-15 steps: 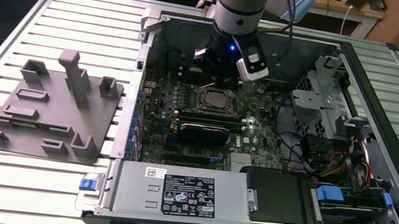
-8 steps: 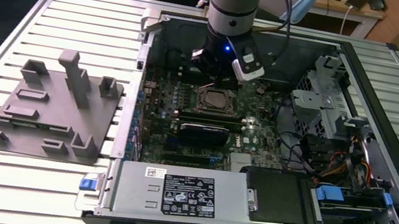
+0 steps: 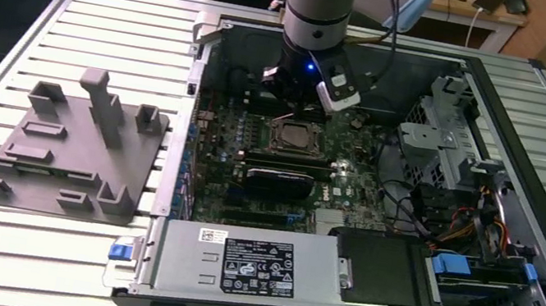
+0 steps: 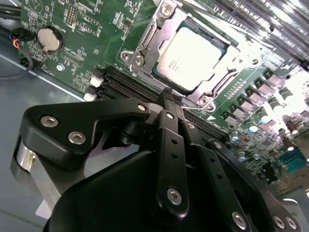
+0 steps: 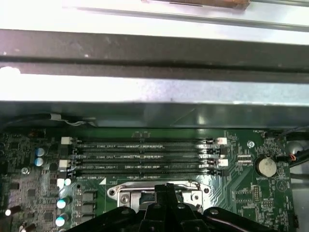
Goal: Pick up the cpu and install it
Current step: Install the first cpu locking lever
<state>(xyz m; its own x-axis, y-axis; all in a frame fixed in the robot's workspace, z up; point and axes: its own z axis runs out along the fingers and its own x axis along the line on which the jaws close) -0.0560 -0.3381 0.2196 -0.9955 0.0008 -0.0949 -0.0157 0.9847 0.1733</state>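
The cpu [image 4: 189, 57], a flat square chip with a shiny silver top, lies inside the black motherboard socket [image 4: 145, 41], whose metal frame stands around it. In the exterior view the cpu [image 3: 291, 137] sits mid-board in the open computer case. My gripper [image 4: 171, 95] hovers just above the board beside the socket, between it and the memory slots [image 4: 125, 84]. Its two black fingers [image 4: 170, 140] are pressed together with nothing between them. In the first wrist view the gripper [image 5: 167, 187] tips hang over the socket's frame [image 5: 126, 192].
The grey fixture plate [image 3: 66, 160] with upright posts lies on the slatted table at the exterior view's left. Inside the case are a power supply [image 3: 244, 260], drive cages [image 3: 453, 141], loose cables [image 3: 460, 226] and a coin battery [image 5: 266, 166]. The case wall [image 5: 154, 58] rises close behind the memory slots.
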